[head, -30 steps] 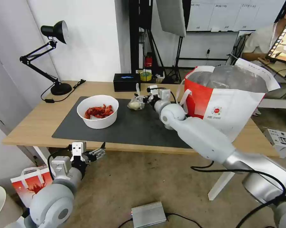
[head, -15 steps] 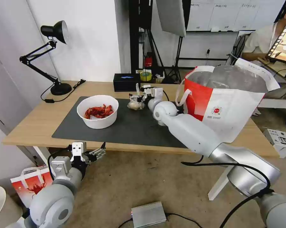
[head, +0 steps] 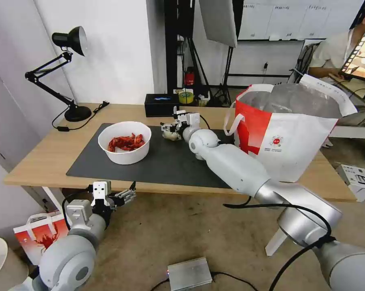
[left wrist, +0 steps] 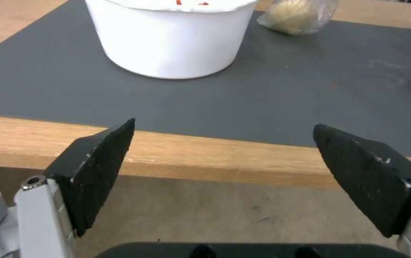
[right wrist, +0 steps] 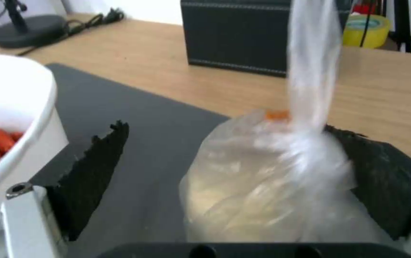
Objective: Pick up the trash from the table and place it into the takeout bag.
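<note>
Grasp step — right gripper spread wide around the knotted bag on the mat; one pad touching. Next: close, lift toward takeout bag. Left gripper parked open below the table edge.

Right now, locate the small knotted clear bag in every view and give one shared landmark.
Head view: small knotted clear bag at the mat's far edge, right gripper around it.
Left wrist view: bag at top, beyond the white bowl; left gripper below the table edge.
Right wrist view: bag between the open fingers.
Landmark: the white bowl, in all three.
</note>
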Controlling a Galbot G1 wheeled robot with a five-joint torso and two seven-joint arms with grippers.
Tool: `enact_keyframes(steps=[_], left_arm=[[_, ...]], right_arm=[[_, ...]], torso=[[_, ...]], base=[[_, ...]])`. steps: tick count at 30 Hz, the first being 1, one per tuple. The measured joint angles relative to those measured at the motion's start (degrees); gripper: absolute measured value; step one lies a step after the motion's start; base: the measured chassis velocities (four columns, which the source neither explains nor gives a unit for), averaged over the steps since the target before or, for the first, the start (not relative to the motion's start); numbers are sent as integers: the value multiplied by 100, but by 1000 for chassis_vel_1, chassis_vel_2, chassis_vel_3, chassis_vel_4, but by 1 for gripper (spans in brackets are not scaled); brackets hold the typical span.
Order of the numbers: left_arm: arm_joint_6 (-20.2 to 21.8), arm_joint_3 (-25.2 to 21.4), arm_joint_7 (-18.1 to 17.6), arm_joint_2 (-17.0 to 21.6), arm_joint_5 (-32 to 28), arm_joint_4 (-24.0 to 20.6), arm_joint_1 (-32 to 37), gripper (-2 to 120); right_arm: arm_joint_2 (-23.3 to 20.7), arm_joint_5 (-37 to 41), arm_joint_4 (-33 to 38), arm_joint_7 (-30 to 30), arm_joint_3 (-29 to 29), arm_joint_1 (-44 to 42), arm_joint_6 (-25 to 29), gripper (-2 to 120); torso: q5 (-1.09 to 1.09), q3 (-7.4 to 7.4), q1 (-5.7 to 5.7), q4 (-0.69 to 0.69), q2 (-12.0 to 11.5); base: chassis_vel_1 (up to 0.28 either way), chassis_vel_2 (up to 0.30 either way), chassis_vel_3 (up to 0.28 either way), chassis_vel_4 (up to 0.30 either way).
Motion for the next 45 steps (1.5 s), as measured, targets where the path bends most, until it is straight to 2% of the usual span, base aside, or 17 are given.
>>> enact_keyframes(steps=[35, 45], left_arm=[[-13, 56, 12, -60, 46, 39, -21, 100], [-14, 60, 13, -54, 52, 26, -15, 100]], right_arm=[[268, -473, -565, -6, -65, -32, -167, 100], [281, -471, -570, 33, -58, -72, -231, 65]], torso=[[1, 0, 0, 0, 0], [1, 0, 0, 0, 0]], base=[[0, 0, 0, 0], [0, 0, 0, 0]])
